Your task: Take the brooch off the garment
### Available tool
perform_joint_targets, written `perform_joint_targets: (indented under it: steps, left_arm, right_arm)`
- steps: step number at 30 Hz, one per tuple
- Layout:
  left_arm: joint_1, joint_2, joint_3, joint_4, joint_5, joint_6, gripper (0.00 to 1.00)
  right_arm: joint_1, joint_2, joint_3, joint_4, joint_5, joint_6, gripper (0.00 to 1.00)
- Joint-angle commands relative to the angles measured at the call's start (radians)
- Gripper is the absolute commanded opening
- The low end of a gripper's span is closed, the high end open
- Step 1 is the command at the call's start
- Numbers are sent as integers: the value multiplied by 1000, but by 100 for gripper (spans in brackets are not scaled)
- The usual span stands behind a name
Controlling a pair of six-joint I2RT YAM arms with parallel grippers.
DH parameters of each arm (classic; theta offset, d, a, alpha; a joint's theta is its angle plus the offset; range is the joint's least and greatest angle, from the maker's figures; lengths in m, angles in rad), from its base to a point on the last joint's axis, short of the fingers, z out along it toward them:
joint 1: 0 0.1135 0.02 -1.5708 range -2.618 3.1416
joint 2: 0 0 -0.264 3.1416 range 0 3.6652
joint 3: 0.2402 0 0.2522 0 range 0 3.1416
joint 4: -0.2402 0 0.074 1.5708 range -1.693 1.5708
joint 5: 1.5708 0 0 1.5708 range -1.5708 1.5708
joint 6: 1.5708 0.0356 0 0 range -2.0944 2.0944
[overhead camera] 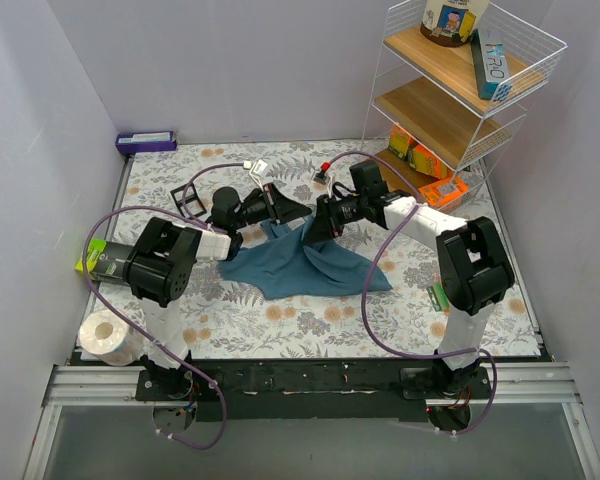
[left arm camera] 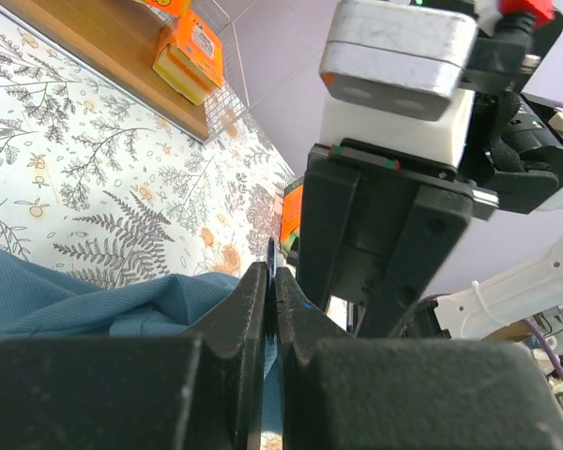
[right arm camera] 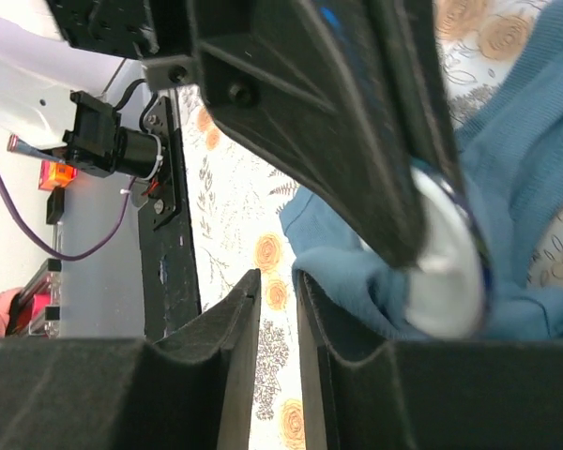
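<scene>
The teal garment (overhead camera: pixel 300 265) lies crumpled mid-table, with its upper edge lifted between both grippers. It also shows in the left wrist view (left arm camera: pixel 75 291) and the right wrist view (right arm camera: pixel 525 169). The brooch (right arm camera: pixel 446 281) is a whitish round disc pinned to the lifted cloth. My left gripper (overhead camera: pixel 302 213) is shut on the brooch, whose thin edge shows between its tips (left arm camera: pixel 270 272). My right gripper (overhead camera: pixel 318 225) faces it closely. Its jaws (right arm camera: pixel 277 277) stand a narrow gap apart with nothing between them, and cloth lies against the outside of one finger.
A white wire shelf (overhead camera: pixel 460 90) with wooden boards stands at the back right, with orange boxes (overhead camera: pixel 430 165) at its foot. A purple box (overhead camera: pixel 146 141) lies at the back left. A white roll (overhead camera: pixel 110 338) sits at the near left.
</scene>
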Motion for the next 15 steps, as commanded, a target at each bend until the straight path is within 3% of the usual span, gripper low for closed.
perform_joint_targets:
  steps: [1,3,9,15]
  left_arm:
    - [-5,7,-8,127,-59,-68,0]
    - [-3,12,-4,163,-52,-93,0]
    - [3,-28,-41,226,-26,-128,0]
    - [6,-57,-67,246,9,-130,0]
  right_arm:
    - [1,10,97,-44,-98,-83,31]
    - [-32,-6,116,-161,-133,-141,32]
    - [-145,7,221,-293,-204,-172,34]
    - [-146,77,294,-172,-155,-90,33]
